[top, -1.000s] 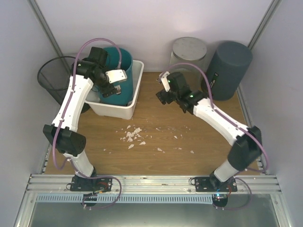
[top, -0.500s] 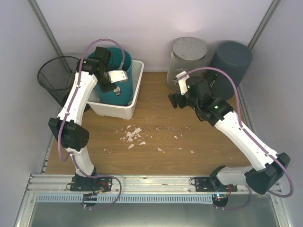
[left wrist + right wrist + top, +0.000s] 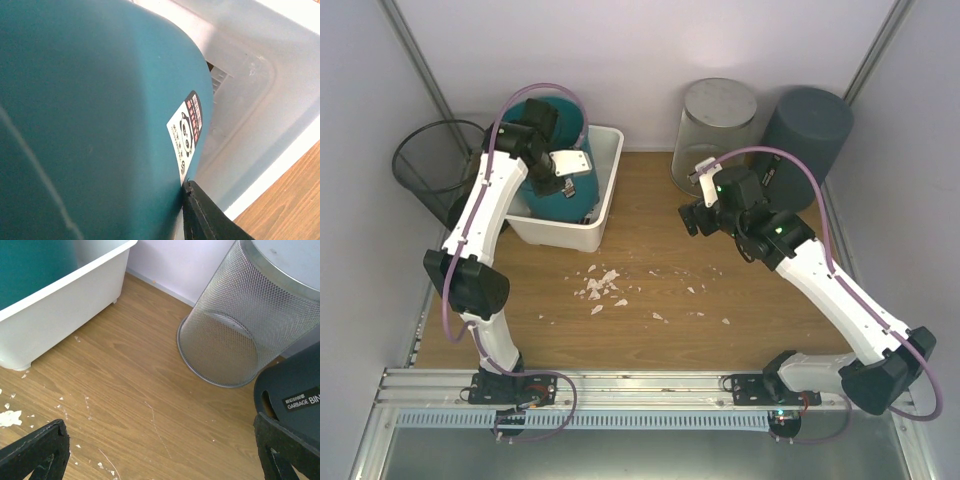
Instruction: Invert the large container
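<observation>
A slip is judged the main risk; the teal bin [image 3: 548,195] is seen standing open end up inside the white tub [image 3: 610,170] at the far left of the table [image 3: 650,330], and its smooth, curved wall offers little hold once it is lifted and rolled over; a thin pinch could let it twist or drop. The bin could also be caught on the tub's wall while tilted, so that the tub is dragged or tipped; the wire basket [image 3: 430,160] just left of the tub leaves little room on that side.

The left gripper [image 3: 575,180] is placed at the bin's front side; in the wrist view one finger [image 3: 205,215] is seen touching the outer wall below the panda label [image 3: 186,132]; the other finger is hidden, so whether the wall is truly clamped cannot be told. The right gripper [image 3: 692,215] is spread fully wide and grasps nothing; its fingers [image 3: 37,447] are held above bare wood between the tub and the mesh bin [image 3: 225,340], touching neither.
</observation>
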`<state>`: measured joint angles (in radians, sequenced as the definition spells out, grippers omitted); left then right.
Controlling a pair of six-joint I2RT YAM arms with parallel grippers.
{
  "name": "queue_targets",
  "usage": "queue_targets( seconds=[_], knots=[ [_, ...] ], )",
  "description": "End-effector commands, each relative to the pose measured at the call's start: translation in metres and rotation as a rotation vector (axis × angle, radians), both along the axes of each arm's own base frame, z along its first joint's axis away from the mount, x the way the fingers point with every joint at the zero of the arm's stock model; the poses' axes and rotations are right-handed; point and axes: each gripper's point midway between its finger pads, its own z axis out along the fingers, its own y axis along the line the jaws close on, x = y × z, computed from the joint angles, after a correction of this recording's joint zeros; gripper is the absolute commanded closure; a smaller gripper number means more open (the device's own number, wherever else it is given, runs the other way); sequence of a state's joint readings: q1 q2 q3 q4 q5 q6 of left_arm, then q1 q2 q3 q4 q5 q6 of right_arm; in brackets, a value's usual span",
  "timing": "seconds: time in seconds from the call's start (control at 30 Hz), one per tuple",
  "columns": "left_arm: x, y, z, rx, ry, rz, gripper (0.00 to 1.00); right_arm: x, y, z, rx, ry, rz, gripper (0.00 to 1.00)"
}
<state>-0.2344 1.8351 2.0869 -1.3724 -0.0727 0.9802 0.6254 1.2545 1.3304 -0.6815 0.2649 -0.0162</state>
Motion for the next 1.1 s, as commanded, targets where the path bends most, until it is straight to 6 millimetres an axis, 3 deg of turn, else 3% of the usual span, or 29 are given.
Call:
queue_targets(
  seconds=[0.0, 0.1, 0.2, 0.37, 0.5, 0.6, 0.73, 0.83, 0.9, 1.07],
  knots=[
    [0.003, 0.005, 0.033, 0.015, -0.108, 0.013, 0.75, -0.004, 0.001, -0.002, 0.011, 0.021, 0.006, 0.00],
    [0.003, 0.004, 0.036, 0.029, -0.116, 0.008, 0.75, -0.006, -0.001, -0.005, 0.018, 0.033, -0.006, 0.00],
    [0.003, 0.003, 0.039, 0.041, -0.130, 0.001, 0.90, -0.007, -0.001, -0.006, 0.025, 0.040, -0.007, 0.00],
    [0.004, -0.003, 0.051, 0.038, -0.168, 0.000, 0.97, -0.008, -0.001, -0.004, 0.030, 0.038, -0.006, 0.00],
    [0.005, -0.011, 0.070, 0.010, -0.234, 0.003, 1.00, -0.010, -0.003, 0.000, 0.033, 0.030, -0.009, 0.00],
    [0.005, -0.021, 0.095, -0.024, -0.323, 0.008, 1.00, -0.013, -0.006, 0.012, 0.046, 0.007, -0.013, 0.00],
    [-0.014, -0.050, 0.171, -0.214, -0.524, 0.006, 1.00, -0.024, -0.021, 0.062, 0.108, -0.093, -0.044, 0.00],
    [-0.051, -0.082, 0.224, -0.479, -0.616, -0.045, 1.00, -0.037, -0.043, 0.105, 0.156, -0.183, -0.102, 0.00],
    [-0.076, -0.098, 0.247, -0.629, -0.649, -0.086, 1.00, -0.048, -0.059, 0.132, 0.190, -0.238, -0.145, 0.00],
    [-0.129, -0.127, 0.282, -0.985, -0.611, -0.201, 1.00, -0.077, -0.110, 0.187, 0.249, -0.359, -0.306, 0.00]
  ],
)
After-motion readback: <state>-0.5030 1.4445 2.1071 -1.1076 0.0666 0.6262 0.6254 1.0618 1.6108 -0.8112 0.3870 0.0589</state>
